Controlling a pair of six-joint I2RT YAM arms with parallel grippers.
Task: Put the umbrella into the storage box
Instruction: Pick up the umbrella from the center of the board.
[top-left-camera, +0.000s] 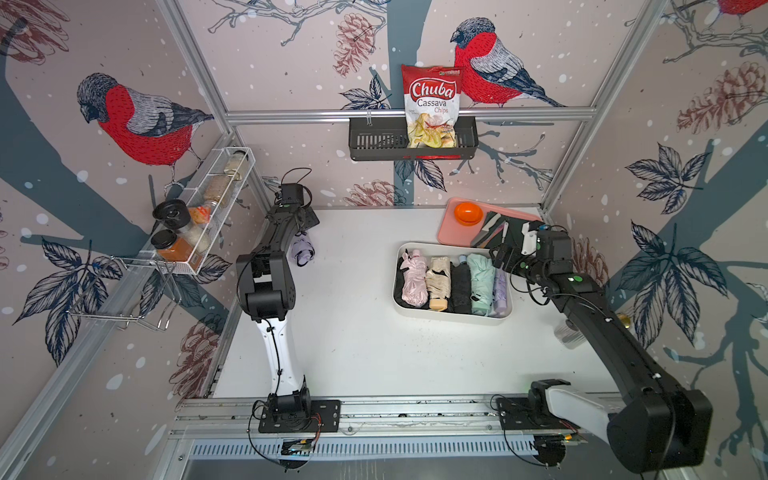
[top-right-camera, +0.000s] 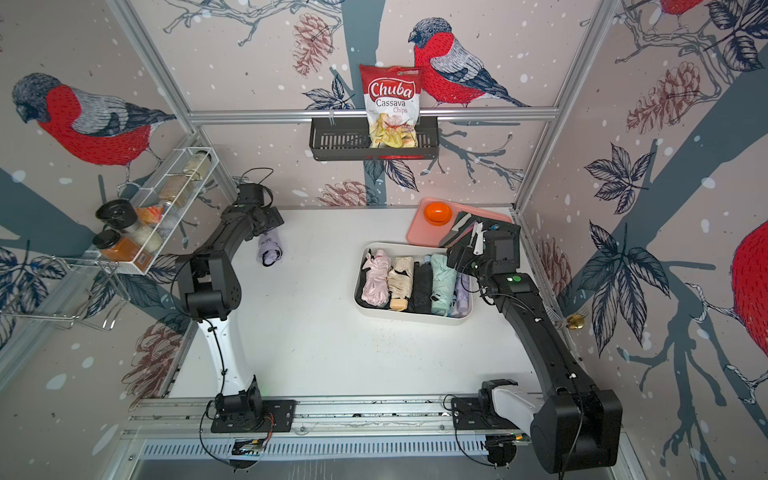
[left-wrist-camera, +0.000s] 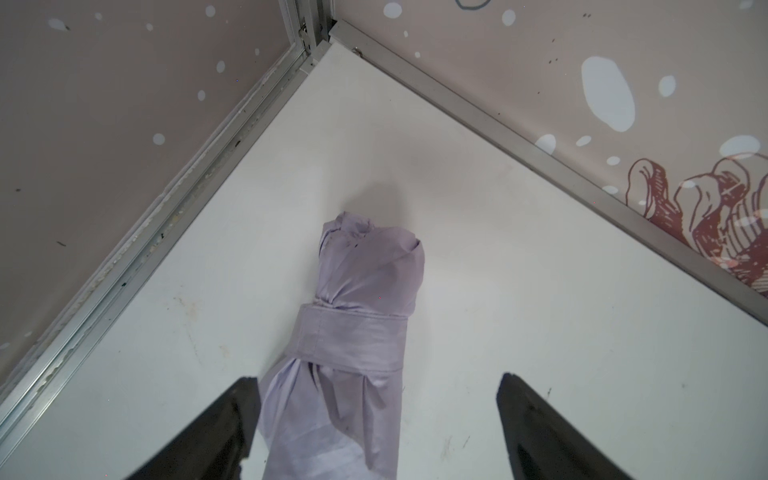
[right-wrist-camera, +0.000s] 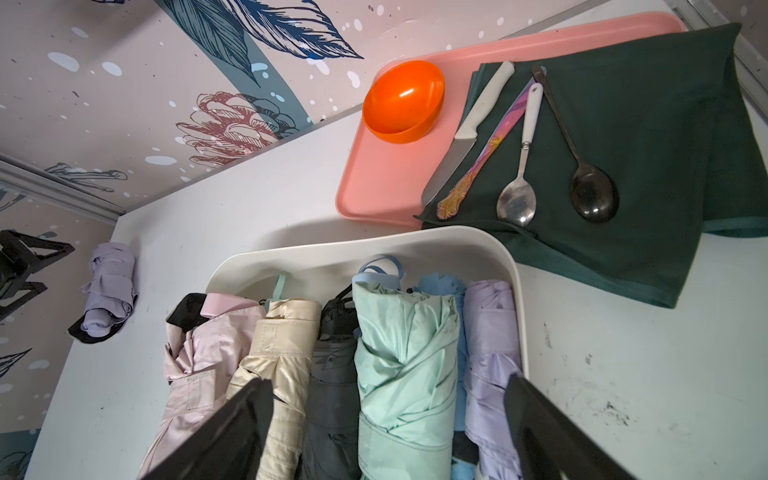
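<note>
Partly hidden by the left arm in both top views, the umbrella lies on the surface below the jaws of the released left pincer, well apart from the box, over which the right pincer gapes, empty.

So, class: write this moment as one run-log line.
left tool: open over lilac umbrella on table | right tool: open above box | box: holds other umbrellas | grasp: not yet

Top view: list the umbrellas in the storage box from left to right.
pink umbrella → beige umbrella → black umbrella → mint umbrella → lilac umbrella
</note>
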